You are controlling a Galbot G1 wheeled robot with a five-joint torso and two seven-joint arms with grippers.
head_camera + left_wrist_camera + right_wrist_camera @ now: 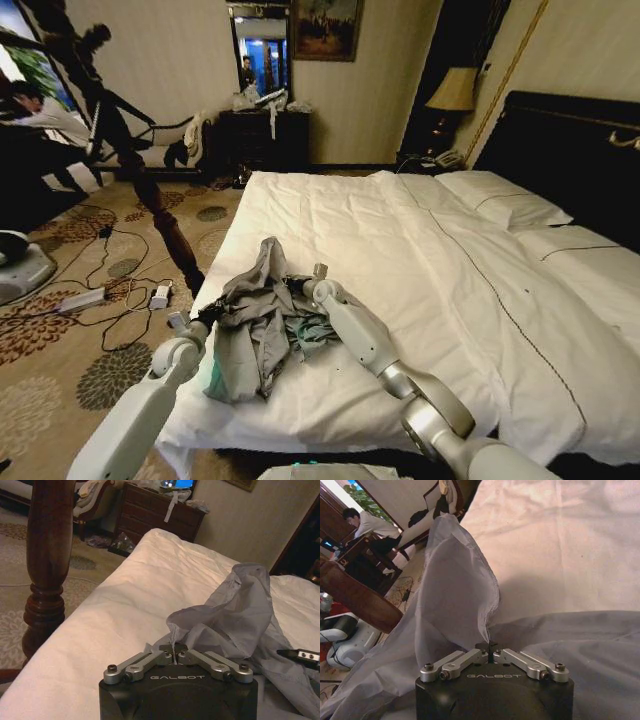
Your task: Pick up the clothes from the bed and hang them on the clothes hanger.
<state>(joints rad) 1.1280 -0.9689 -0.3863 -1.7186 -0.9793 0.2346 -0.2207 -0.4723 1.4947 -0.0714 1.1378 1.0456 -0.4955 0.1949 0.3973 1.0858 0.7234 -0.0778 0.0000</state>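
Garment: one wrinkled mid-grey collared shirt (258, 318), bunched on the near left of the wide white-sheeted bed (420, 300).
Grippers: two; left gripper (173, 654) and right gripper (489, 653), fingers each pinching shirt cloth.
Writing: "GALBOT" on both.

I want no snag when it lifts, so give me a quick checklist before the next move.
1. Left gripper shut on the shirt: ok, cloth pinched between the jaws.
2. Right gripper shut on the shirt: ok.
3. Shirt free of the white bedding: cannot tell, it lies bunched.
4. Hanger within reach: cannot tell.
5. Wooden post clear of the left gripper: careful, close by on the left.
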